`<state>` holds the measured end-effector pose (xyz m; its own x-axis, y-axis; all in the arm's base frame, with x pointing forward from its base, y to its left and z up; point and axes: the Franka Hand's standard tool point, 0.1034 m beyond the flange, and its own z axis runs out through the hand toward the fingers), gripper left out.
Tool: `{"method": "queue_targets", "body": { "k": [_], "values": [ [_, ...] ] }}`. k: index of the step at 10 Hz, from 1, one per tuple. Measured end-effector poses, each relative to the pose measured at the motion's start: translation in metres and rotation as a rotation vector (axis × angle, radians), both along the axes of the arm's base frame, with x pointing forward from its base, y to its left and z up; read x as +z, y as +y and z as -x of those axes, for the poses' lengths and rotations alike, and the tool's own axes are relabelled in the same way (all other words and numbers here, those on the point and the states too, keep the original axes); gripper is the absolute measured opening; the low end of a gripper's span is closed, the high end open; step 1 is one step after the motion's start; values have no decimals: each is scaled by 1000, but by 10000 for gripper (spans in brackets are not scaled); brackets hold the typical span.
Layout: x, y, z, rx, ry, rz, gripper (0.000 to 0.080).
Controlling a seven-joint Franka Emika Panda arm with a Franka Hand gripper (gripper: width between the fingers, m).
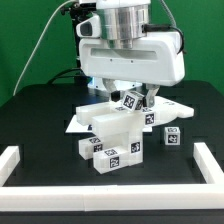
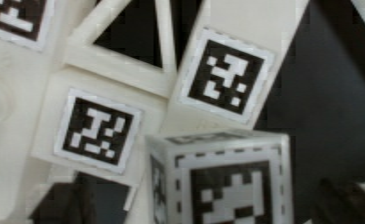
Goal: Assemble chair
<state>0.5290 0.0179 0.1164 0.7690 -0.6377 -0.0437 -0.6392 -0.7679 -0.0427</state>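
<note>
A matte black table (image 1: pixel 35 120) fills most of the scene. Behind the table stands a plain, bright green wall (image 1: pixel 30 40). A low white border rail (image 1: pixel 110 207) runs along the table's near edge and turns up both its sides. Soft, even light falls across the table.

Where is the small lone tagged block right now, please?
In the exterior view, the small block sits on the black table, on the exterior view's right of the clustered chair parts.

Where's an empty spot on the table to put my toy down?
Bare black table lies between the chair parts and the white rail in front, and on the exterior view's left. The middle is crowded: parts clustered under the gripper.
</note>
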Motion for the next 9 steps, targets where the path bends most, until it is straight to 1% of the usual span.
{"method": "queue_targets", "body": {
  "k": [1,3,4,6,7,8,9],
  "values": [
    [1,0,0,167,-7,10,634],
    [3,1,2,516,-26,6,649],
    [4,2,2,626,-37,12,649],
    [4,0,3,707,-50,17,649],
    [3,0,3,812,-54,17,649],
    [4,-1,1,1043,-64,45,649],
    [4,0,0,1166,-67,65,649]
  ]
}}
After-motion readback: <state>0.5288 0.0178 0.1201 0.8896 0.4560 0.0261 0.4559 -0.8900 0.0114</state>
